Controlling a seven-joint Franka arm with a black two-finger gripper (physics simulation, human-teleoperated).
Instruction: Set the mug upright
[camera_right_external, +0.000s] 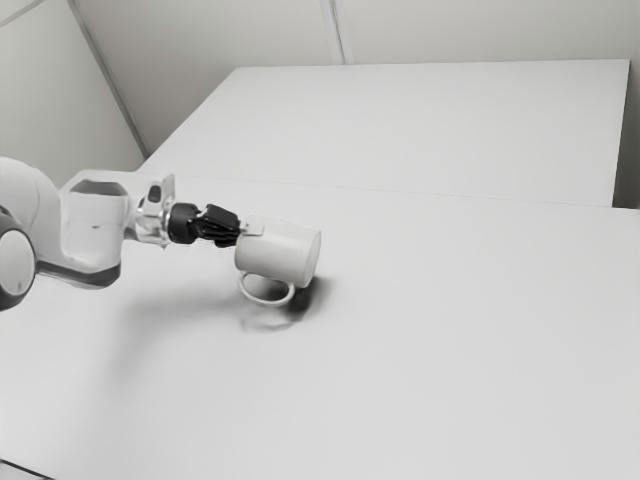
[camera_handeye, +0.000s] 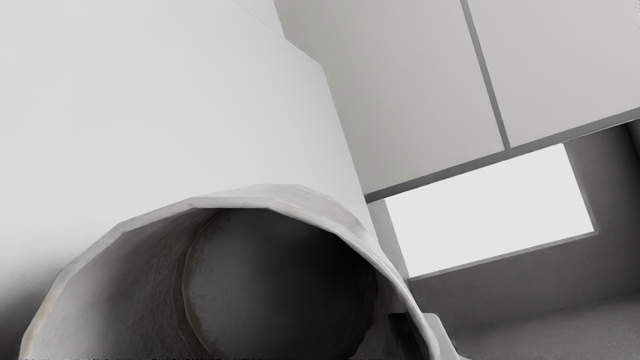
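Over the surface (camera_right_external: 450, 350), well in from its far edge (camera_right_external: 430, 64), the exterior view has the mug (camera_right_external: 280, 254) on its side, apparently lifted, handle (camera_right_external: 268, 302) downward, the claw (camera_right_external: 250, 230) seemingly closed on its wall. In the wrist view a fingertip (camera_handeye: 441, 334) sits beside the rim (camera_handeye: 230, 202). Hold looks made; turning it upright and setting it down remain.

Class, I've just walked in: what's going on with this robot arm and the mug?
A robot arm is handling a mug, its fingers closed on the wall at the rim. The mug is on its side, opening toward the arm, handle underneath, apparently held just above the table. It isn't upright.
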